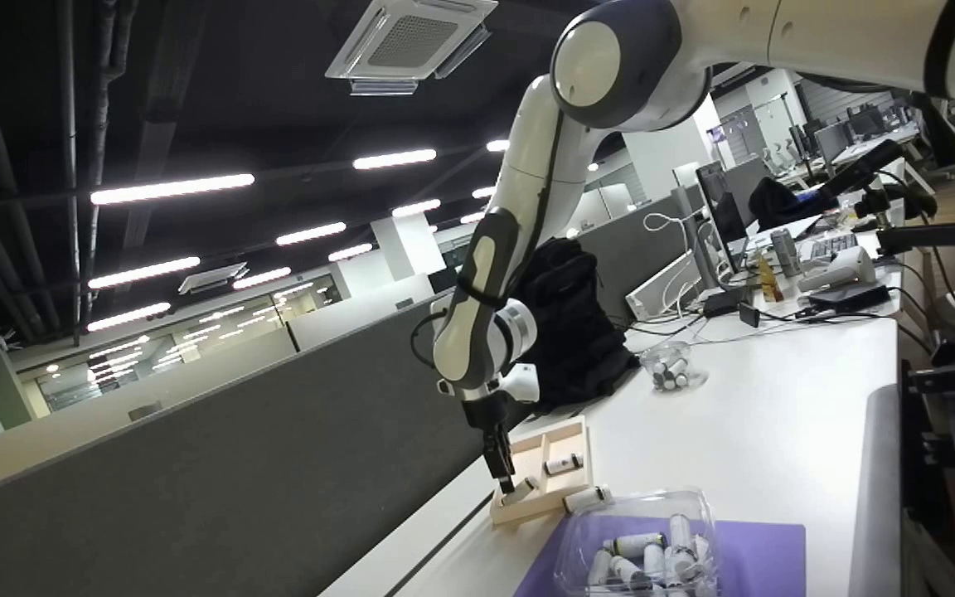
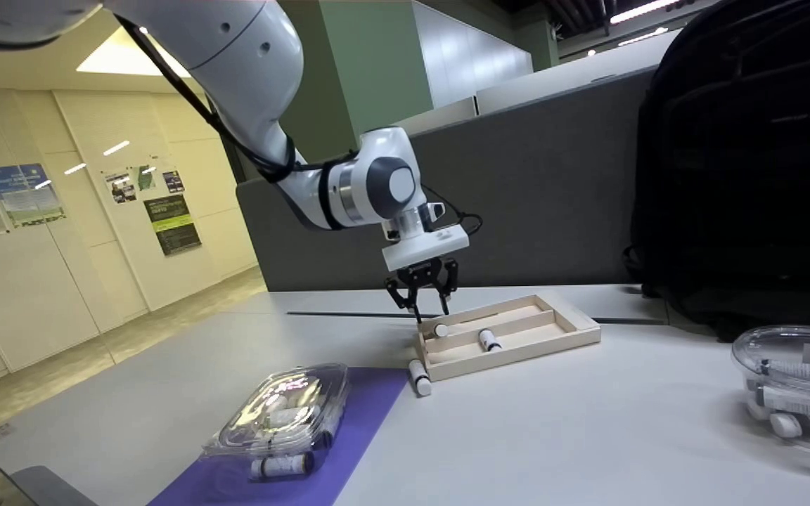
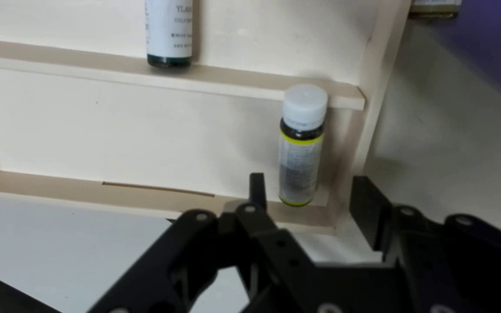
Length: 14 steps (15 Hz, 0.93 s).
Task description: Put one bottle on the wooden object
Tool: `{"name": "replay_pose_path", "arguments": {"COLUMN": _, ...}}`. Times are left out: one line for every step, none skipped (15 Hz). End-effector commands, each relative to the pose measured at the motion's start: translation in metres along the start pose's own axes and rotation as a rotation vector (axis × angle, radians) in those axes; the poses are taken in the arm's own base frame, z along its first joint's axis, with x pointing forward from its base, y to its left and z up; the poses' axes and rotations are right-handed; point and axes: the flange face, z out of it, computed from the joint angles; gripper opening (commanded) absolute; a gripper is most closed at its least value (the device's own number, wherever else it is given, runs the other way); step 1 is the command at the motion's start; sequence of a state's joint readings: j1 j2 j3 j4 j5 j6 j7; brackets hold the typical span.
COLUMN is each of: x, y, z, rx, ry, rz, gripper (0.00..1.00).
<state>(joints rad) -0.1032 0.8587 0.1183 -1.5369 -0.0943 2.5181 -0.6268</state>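
Note:
The wooden object is a light wooden tray with a divider, seen in both exterior views (image 1: 587, 452) (image 2: 517, 356) and the wrist view (image 3: 102, 69). A yellow-ringed, white-capped bottle (image 3: 301, 150) lies across one compartment near the tray's end; its cap overlaps the divider. It also shows in both exterior views (image 1: 519, 491) (image 2: 441, 329). My gripper (image 3: 308, 187) is open, its fingers just above this bottle's lower end, not touching it. The gripper stands over the tray's end in both exterior views (image 1: 506, 482) (image 2: 432, 316). A second bottle (image 3: 169, 32) lies in the other compartment.
A third bottle (image 2: 419, 377) lies outside against the tray's end. A clear box (image 2: 338, 379) with several bottles stands on a purple mat (image 2: 370, 414). A clear bowl (image 2: 799, 336) holds several more. A backpack (image 2: 749, 176) and grey partition (image 2: 538, 197) stand behind.

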Motion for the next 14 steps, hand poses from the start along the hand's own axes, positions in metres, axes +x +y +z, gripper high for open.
{"name": "replay_pose_path", "arguments": {"x": 0.004, "y": -0.005, "z": -0.008, "rx": -0.004, "ry": -0.007, "rz": 0.011, "gripper": 0.86}}
{"name": "replay_pose_path", "arguments": {"x": 0.005, "y": -0.009, "z": -0.011, "rx": -0.008, "ry": -0.008, "rz": 0.01, "gripper": 0.93}}
{"name": "replay_pose_path", "arguments": {"x": 0.006, "y": -0.013, "z": -0.013, "rx": -0.008, "ry": -0.009, "rz": 0.005, "gripper": 0.98}}
{"name": "replay_pose_path", "arguments": {"x": 0.007, "y": -0.018, "z": -0.018, "rx": -0.006, "ry": -0.013, "rz": -0.002, "gripper": 1.0}}
{"name": "replay_pose_path", "arguments": {"x": 0.008, "y": -0.023, "z": -0.022, "rx": -0.008, "ry": -0.012, "rz": -0.017, "gripper": 1.0}}
{"name": "replay_pose_path", "arguments": {"x": 0.01, "y": -0.03, "z": -0.028, "rx": -0.012, "ry": -0.017, "rz": -0.018, "gripper": 1.0}}
{"name": "replay_pose_path", "arguments": {"x": 0.012, "y": -0.036, "z": -0.034, "rx": -0.012, "ry": -0.019, "rz": -0.03, "gripper": 1.0}}
{"name": "replay_pose_path", "arguments": {"x": 0.013, "y": -0.043, "z": -0.041, "rx": -0.022, "ry": -0.027, "rz": -0.036, "gripper": 1.0}}
{"name": "replay_pose_path", "arguments": {"x": 0.013, "y": -0.049, "z": -0.047, "rx": -0.027, "ry": -0.033, "rz": -0.043, "gripper": 1.0}}
{"name": "replay_pose_path", "arguments": {"x": 0.013, "y": -0.056, "z": -0.054, "rx": -0.032, "ry": -0.041, "rz": -0.051, "gripper": 1.0}}
{"name": "replay_pose_path", "arguments": {"x": 0.013, "y": -0.062, "z": -0.06, "rx": -0.04, "ry": -0.049, "rz": -0.06, "gripper": 1.0}}
{"name": "replay_pose_path", "arguments": {"x": 0.011, "y": -0.069, "z": -0.066, "rx": -0.047, "ry": -0.064, "rz": -0.07, "gripper": 1.0}}
{"name": "replay_pose_path", "arguments": {"x": 0.009, "y": -0.074, "z": -0.071, "rx": -0.046, "ry": -0.078, "rz": -0.077, "gripper": 1.0}}
{"name": "replay_pose_path", "arguments": {"x": 0.006, "y": -0.079, "z": -0.075, "rx": -0.043, "ry": -0.092, "rz": -0.074, "gripper": 1.0}}
